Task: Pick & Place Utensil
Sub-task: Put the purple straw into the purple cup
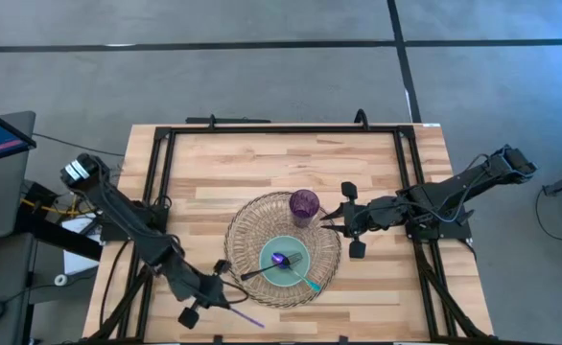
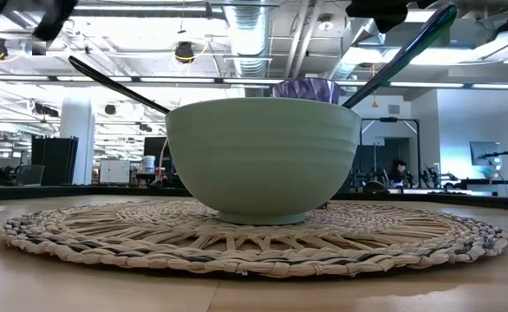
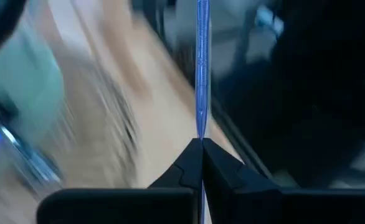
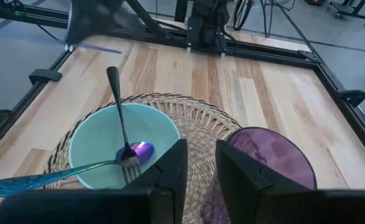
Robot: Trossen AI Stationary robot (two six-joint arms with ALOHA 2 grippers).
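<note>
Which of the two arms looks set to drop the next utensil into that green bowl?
The left. Its gripper is shut on a purple utensil just beside the woven mat. The right gripper waits open by the purple cup, holding nothing.

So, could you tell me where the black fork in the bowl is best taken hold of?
Grip the black fork by the upper part of its handle, coming from above. The tines sit down inside the green bowl, while the slim handle leans out over the rim, clear of the teal utensil and purple cup.
</note>
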